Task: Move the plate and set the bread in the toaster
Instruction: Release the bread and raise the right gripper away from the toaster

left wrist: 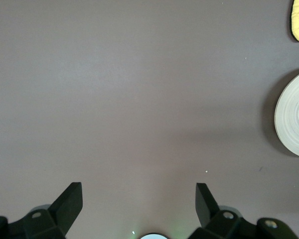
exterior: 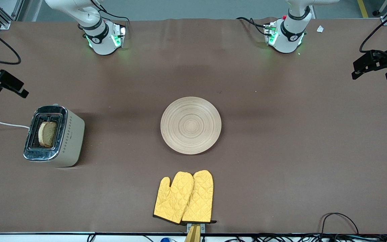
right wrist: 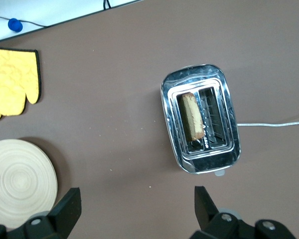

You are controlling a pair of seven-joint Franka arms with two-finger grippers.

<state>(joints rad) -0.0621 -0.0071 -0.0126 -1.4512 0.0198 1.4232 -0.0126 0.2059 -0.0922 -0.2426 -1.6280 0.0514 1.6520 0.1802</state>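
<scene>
Nearest the front camera you have a pair of yellow oven mitts [exterior: 184,197] lying flat at the worktop [exterior: 281,151] edge. Just farther off, mid-worktop, the plate [exterior: 190,125] sits bare and level. Toward the right arm's end stands the toaster [exterior: 54,135], cord running off the edge, and the bread [exterior: 47,134] is already upright in one slot, its top showing above the chrome.

Both tools hang released with nothing in them: the right tool [right wrist: 134,206] high over the worktop near the toaster, the left tool [left wrist: 138,201] over bare worktop toward its own end, well apart from the plate.

Judging by this, both steps look done. If you must nudge the bread deeper, come straight down over the slot, fingers aligned along its length, and avoid the chrome rim.

There is wide bare room around the plate and between it and the toaster. Mind the mitts close by the plate and the cord beside the toaster.
</scene>
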